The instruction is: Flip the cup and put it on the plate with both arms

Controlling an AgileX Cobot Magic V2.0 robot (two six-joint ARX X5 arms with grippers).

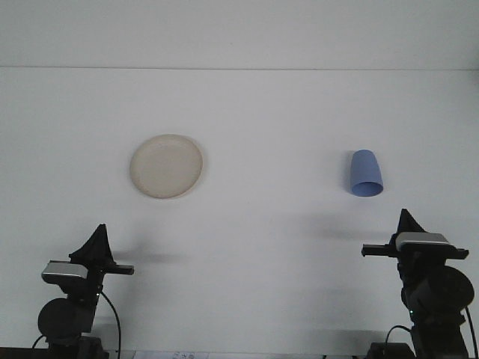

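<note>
The fingers of both end effectors are seen edge-on as dark wedges, so whether either is open or closed cannot be told. The bases of both arms are cut off at the bottom edge of the frame. One blue plastic cup [366, 173] lies on its side on the white desk [269, 120] at right of centre, its mouth turned toward the camera. It lies above the right end effector [406, 221] in the lower right of the frame, clearly apart. One round cream plate [166, 166] sits left of centre, well above the left end effector [98, 240] in the lower left
</note>
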